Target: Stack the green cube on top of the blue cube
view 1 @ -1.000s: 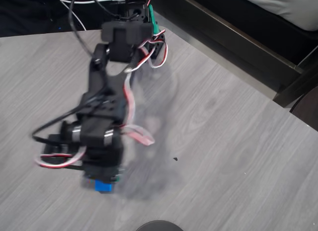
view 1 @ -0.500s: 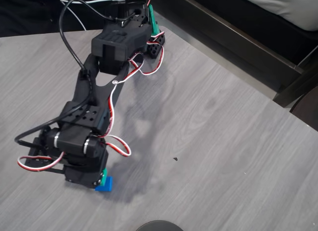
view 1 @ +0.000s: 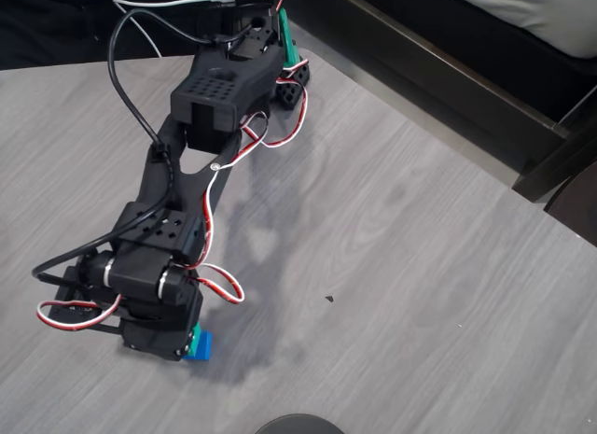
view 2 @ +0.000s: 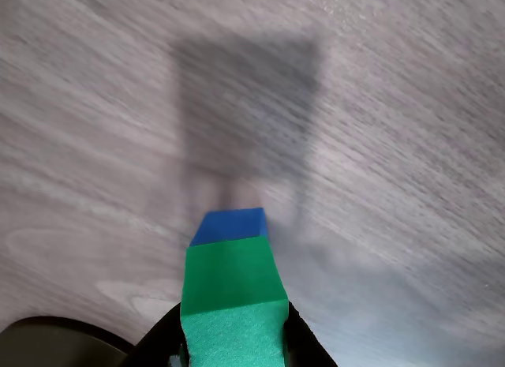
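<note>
At the bottom centre of the wrist view, the gripper (view 2: 233,343) pinches the green cube (view 2: 233,296) directly over the blue cube (view 2: 229,225) — apparently lined up for stacking. Overhead, both cubes sit at lower left on the grey table (view 1: 420,294).

- The green cube (view 2: 233,292), matte teal-green, sits directly over the blue cube, apparently touching it.
- The blue cube (view 2: 229,225), bright blue, rests flat on the tabletop (view 2: 379,146), partly covered by the green cube.
</note>
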Motion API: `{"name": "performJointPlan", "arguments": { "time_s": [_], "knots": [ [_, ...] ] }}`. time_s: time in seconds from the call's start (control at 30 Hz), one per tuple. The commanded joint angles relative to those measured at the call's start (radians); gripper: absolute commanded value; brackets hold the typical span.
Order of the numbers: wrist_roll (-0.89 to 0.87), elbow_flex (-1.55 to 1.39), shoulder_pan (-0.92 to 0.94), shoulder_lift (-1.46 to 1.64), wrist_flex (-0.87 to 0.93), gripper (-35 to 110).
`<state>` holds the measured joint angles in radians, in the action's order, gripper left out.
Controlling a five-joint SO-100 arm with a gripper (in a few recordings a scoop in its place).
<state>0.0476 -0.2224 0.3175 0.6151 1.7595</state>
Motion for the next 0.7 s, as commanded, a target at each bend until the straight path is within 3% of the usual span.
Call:
{"name": "performJointPlan", "arguments": {
  "time_s": [0.0, 0.67],
  "knots": [
    [0.011, 0.046, -0.006, 0.006, 0.008, 0],
    [0.011, 0.055, -0.031, -0.008, 0.012, 0]
  ]
}}
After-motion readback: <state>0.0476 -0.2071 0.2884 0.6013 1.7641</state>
